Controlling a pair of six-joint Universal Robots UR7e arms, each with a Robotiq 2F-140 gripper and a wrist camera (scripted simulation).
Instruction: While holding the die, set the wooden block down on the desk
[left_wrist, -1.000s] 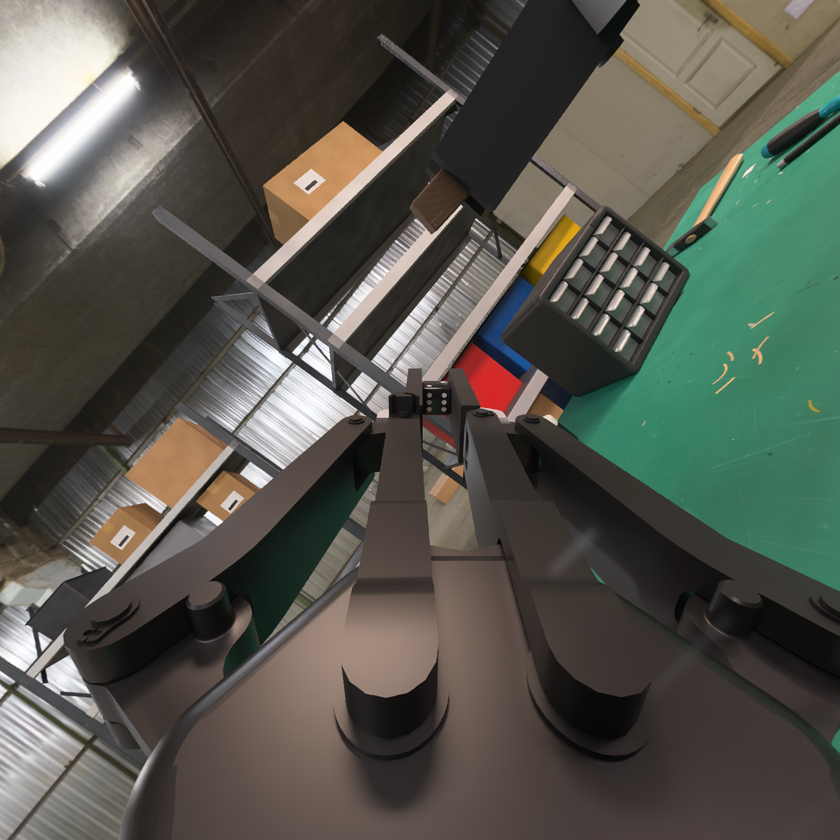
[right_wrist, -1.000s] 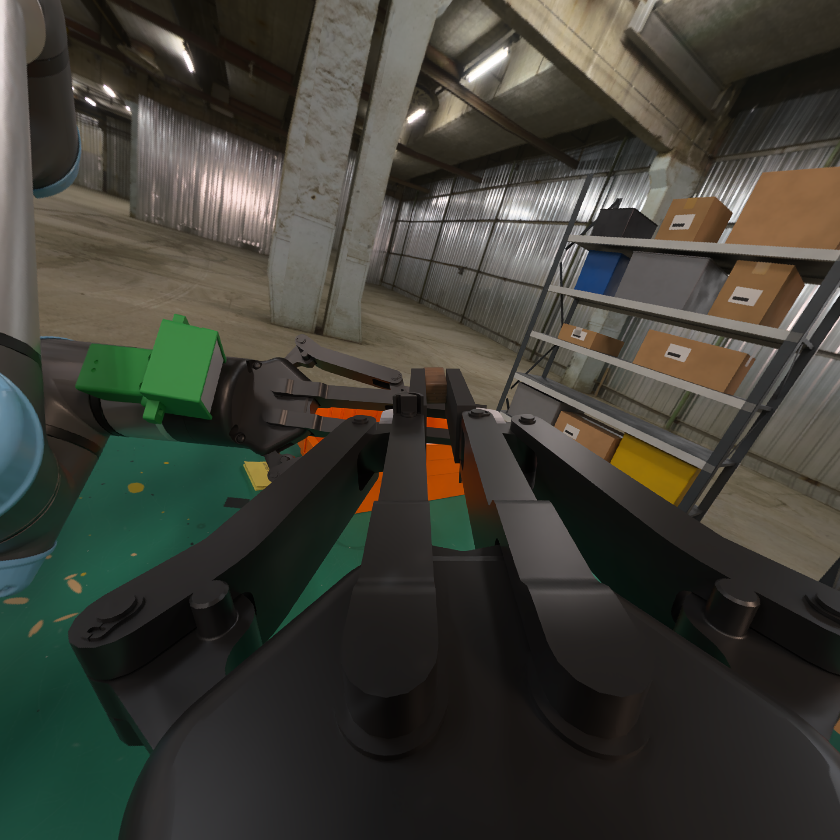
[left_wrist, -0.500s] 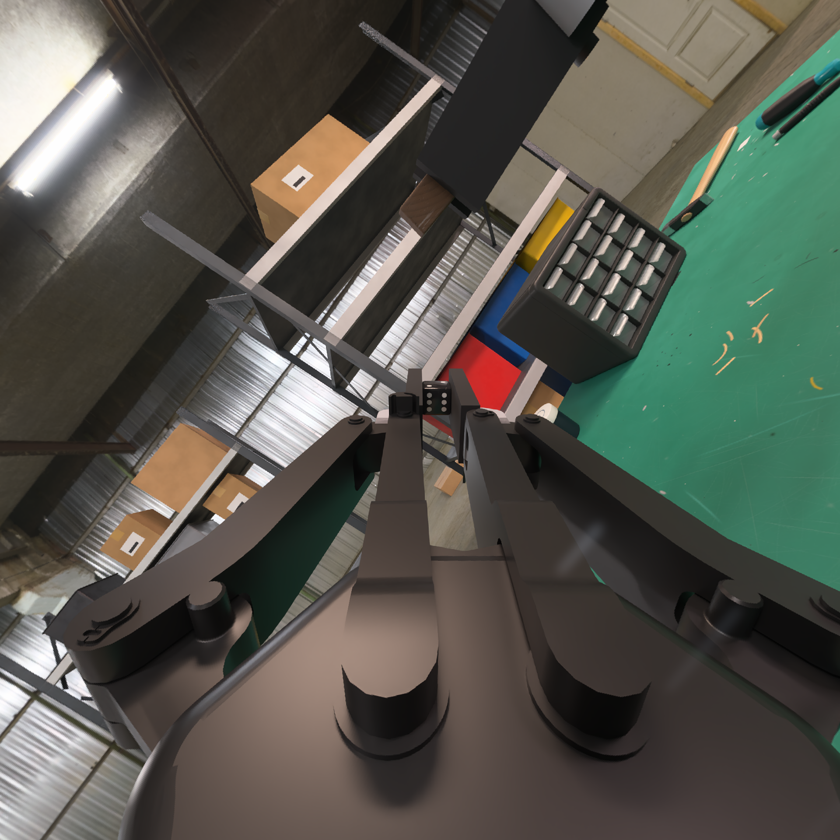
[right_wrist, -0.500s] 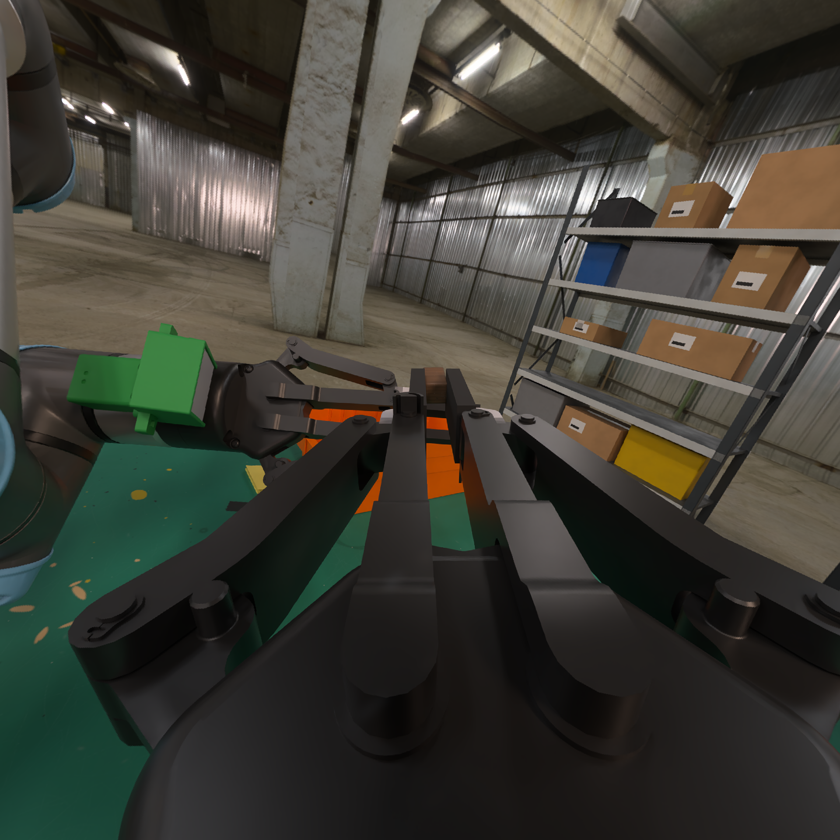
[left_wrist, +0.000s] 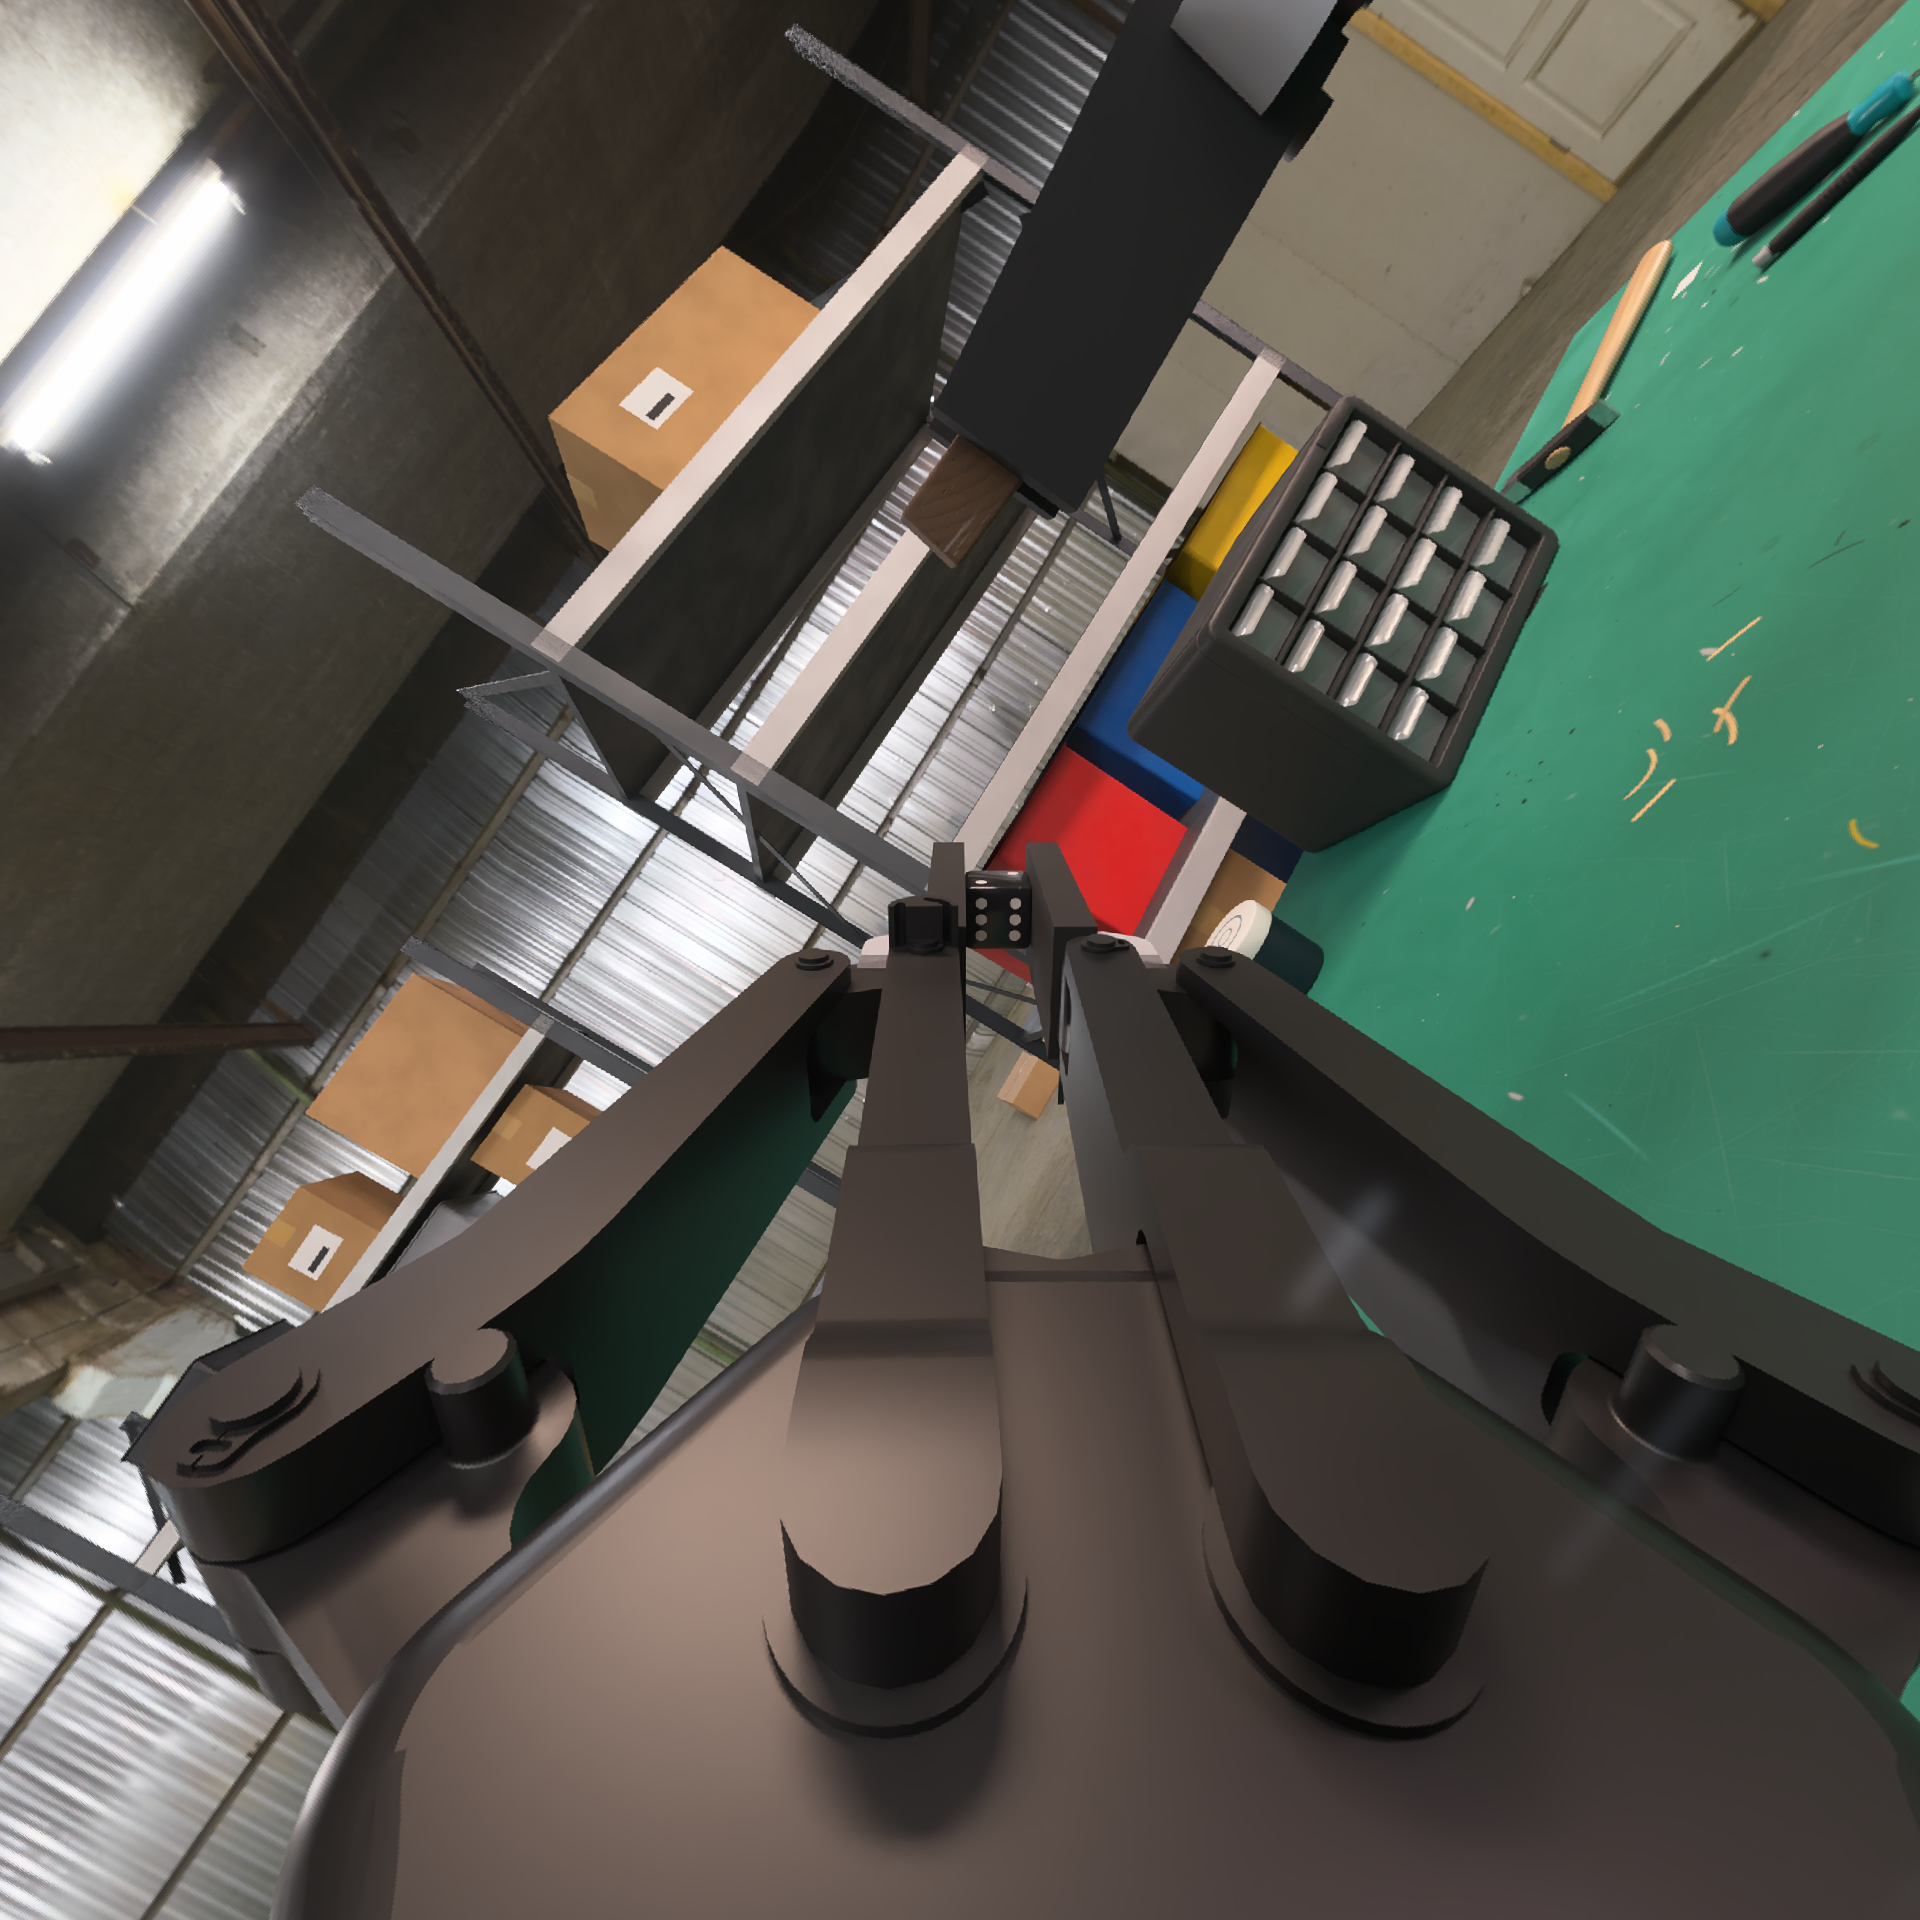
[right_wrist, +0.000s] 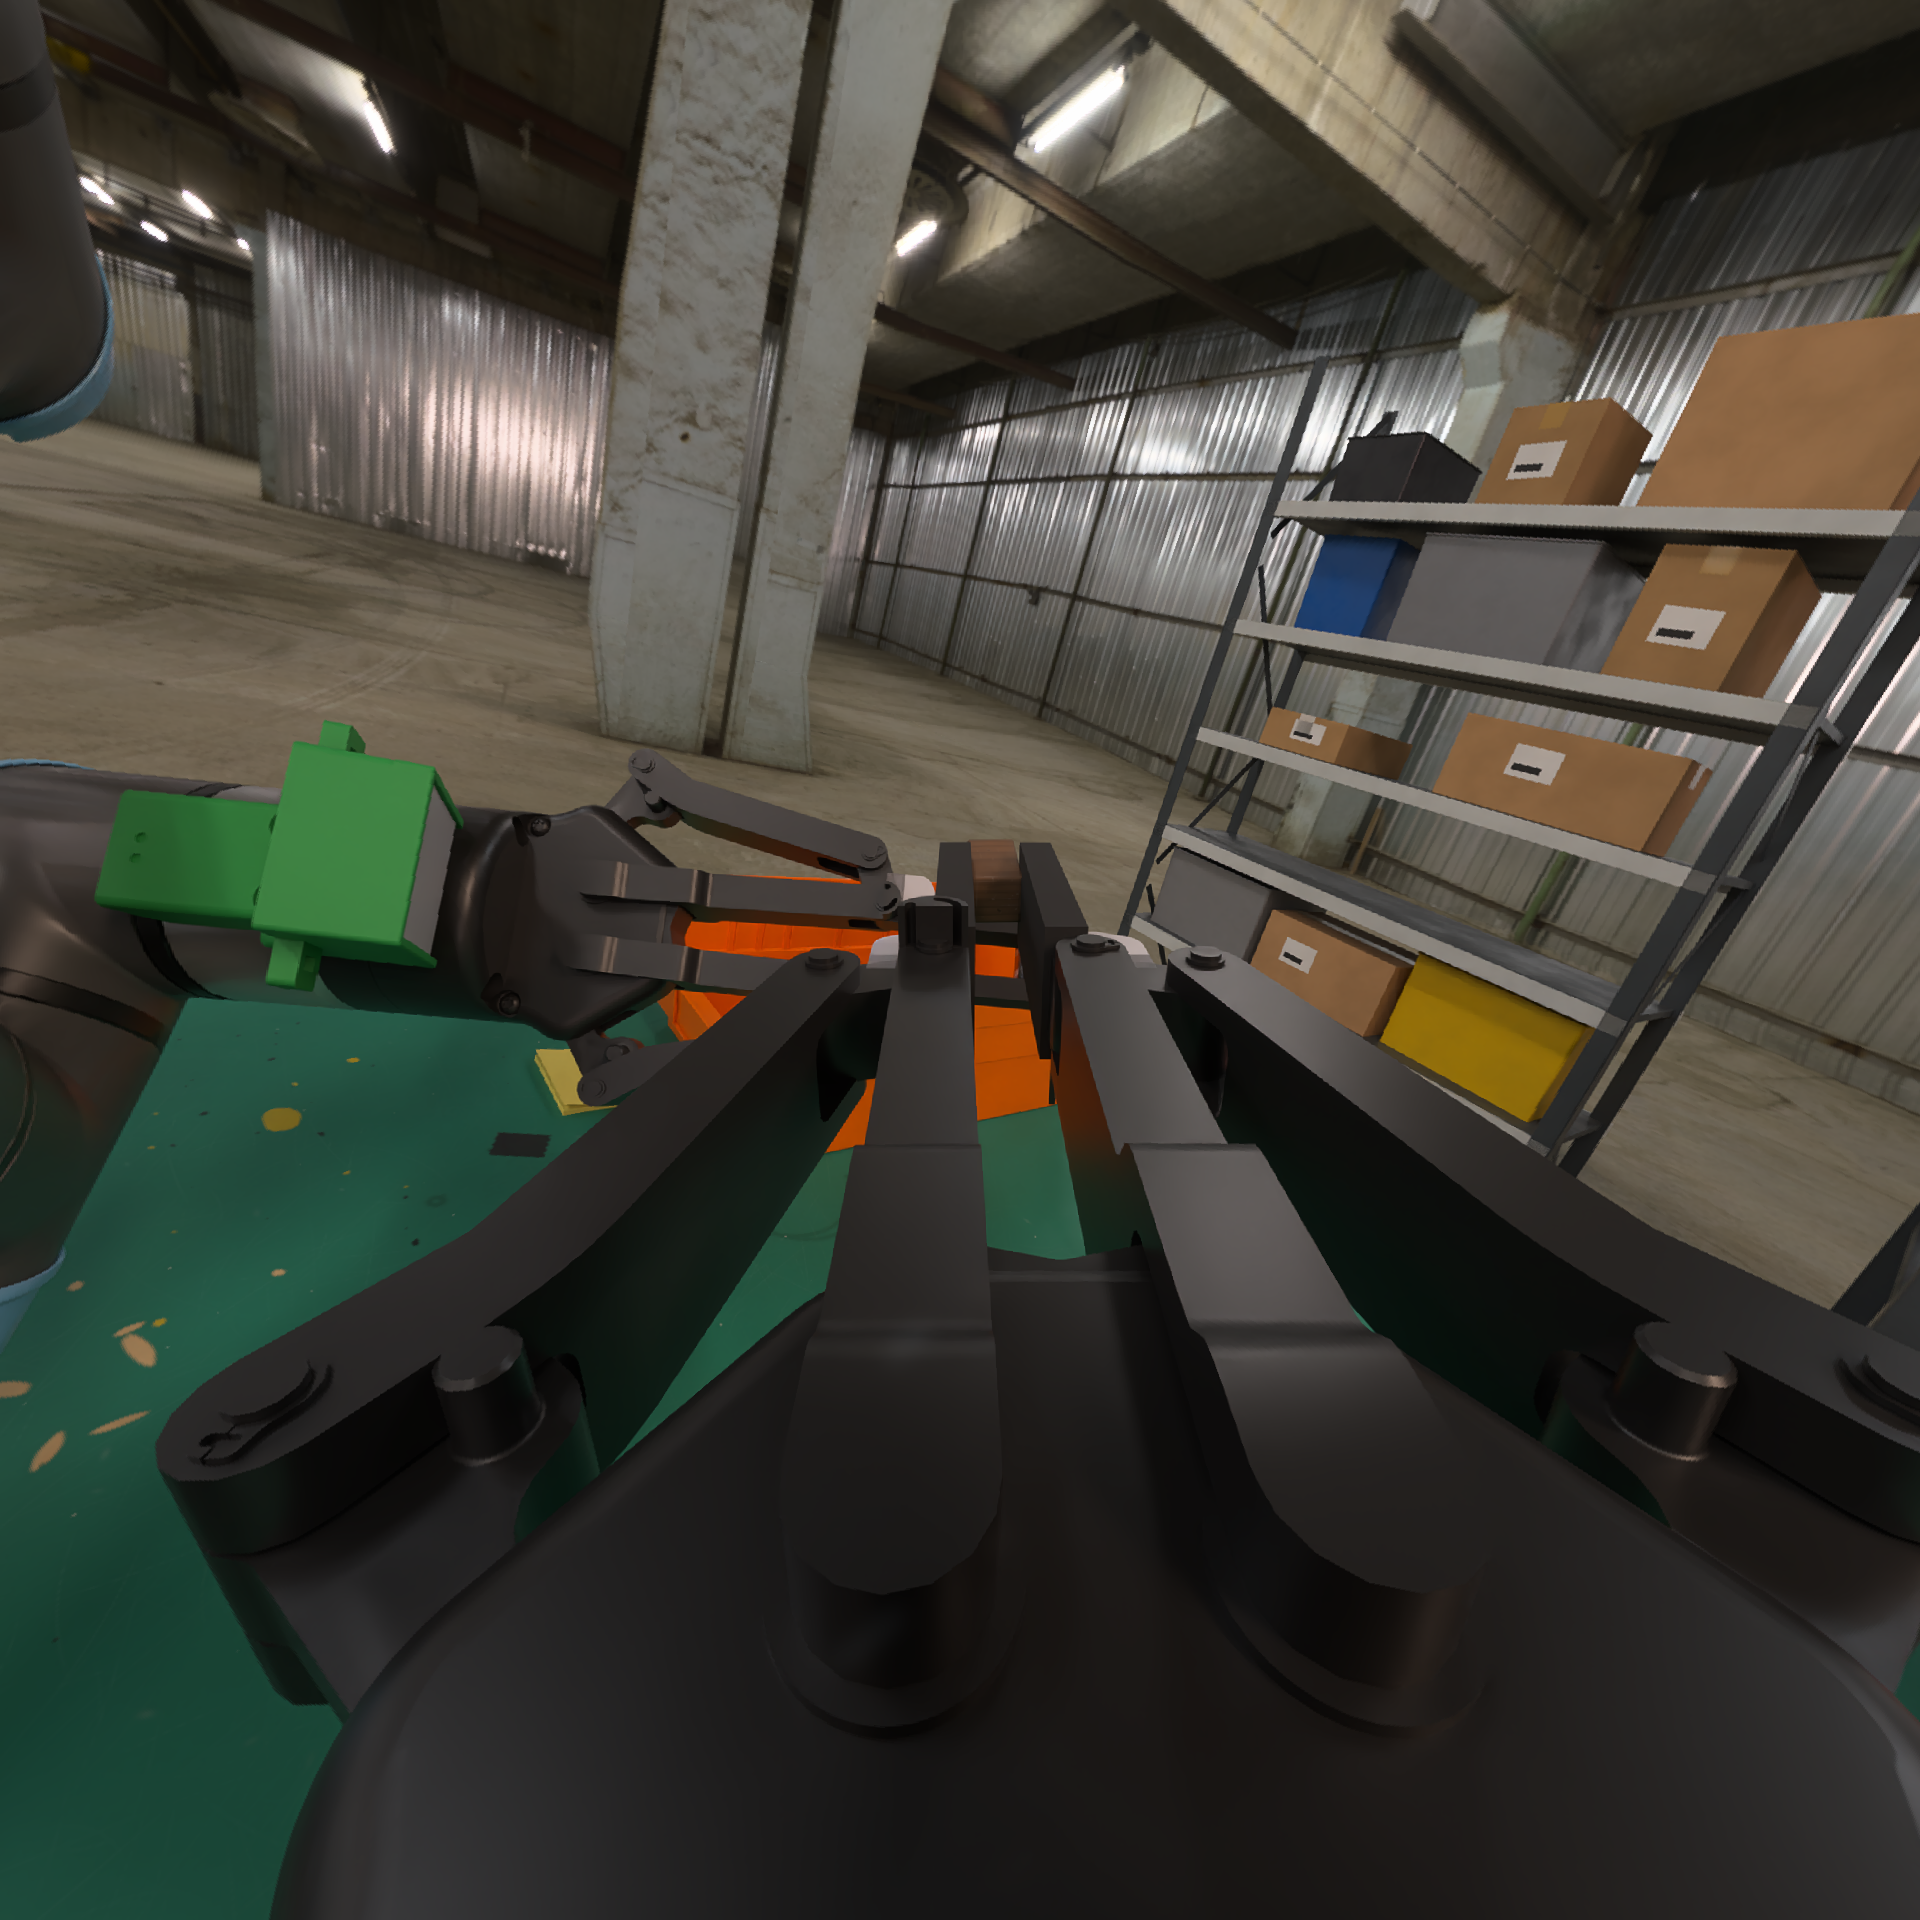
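The left claw is clamped on a small black die with white dots, pinched right at the fingertips and held up in the air, off the green surface. In the left wrist view the die sits between the two dark fingers, with one six-dot face turned to the camera.

The right claw grips the wooden block, a brown piece with darker grain, squeezed between its fingertips and also held above the surface. From the left wrist view the same block shows farther off, sticking out from the end of the right claw, clear of the surface and not touching anything else.

In the right wrist view the left claw reaches in from the left with a green box-shaped mount behind it; its tips come very near the right claw's tips, but I cannot tell whether they touch.

On the surface stand a dark tray with a grid of compartments, a wooden-handled tool and a tool with a black-and-teal handle near the far edge. An orange bin and a yellow pad lie beyond the claws in the right wrist view. Shelves with cardboard boxes stand off to the side
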